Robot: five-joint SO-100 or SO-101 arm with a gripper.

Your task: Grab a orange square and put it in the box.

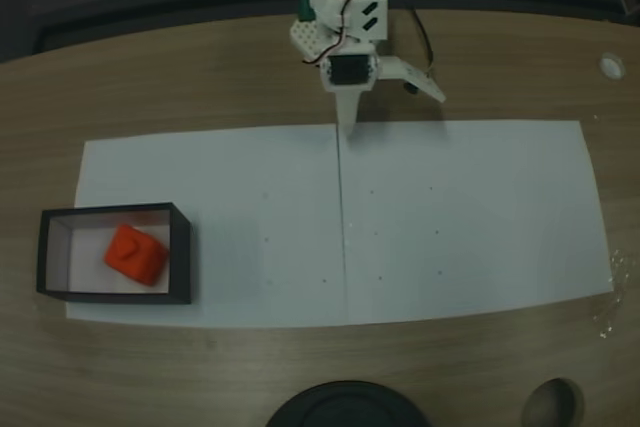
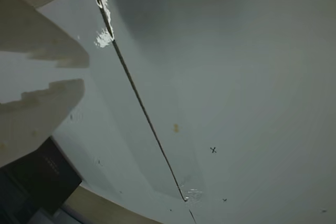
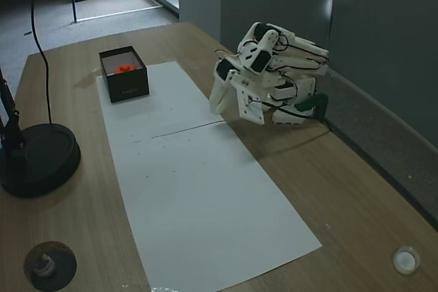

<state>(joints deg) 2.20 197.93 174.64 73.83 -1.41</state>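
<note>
The orange square (image 1: 135, 254) lies inside the box (image 1: 115, 297), a low black-walled tray at the left end of the paper in a fixed view. In another fixed view the orange square (image 3: 123, 68) peeks over the box (image 3: 126, 90) rim at the far end of the sheet. A dark corner at the lower left of the wrist view looks like the box (image 2: 47, 177). My gripper (image 1: 346, 125) is folded back at the rear table edge, far from the box, tip down on the paper's edge. My gripper (image 3: 217, 109) (image 2: 86, 72) is shut with nothing held.
Two white paper sheets (image 1: 450, 217) meet at a seam (image 2: 142, 114). A black round stand base (image 3: 37, 158) sits at the table's front, beside a small round object (image 3: 44, 264). A white cap (image 1: 611, 66) lies at the right. A grey wall stands behind the arm.
</note>
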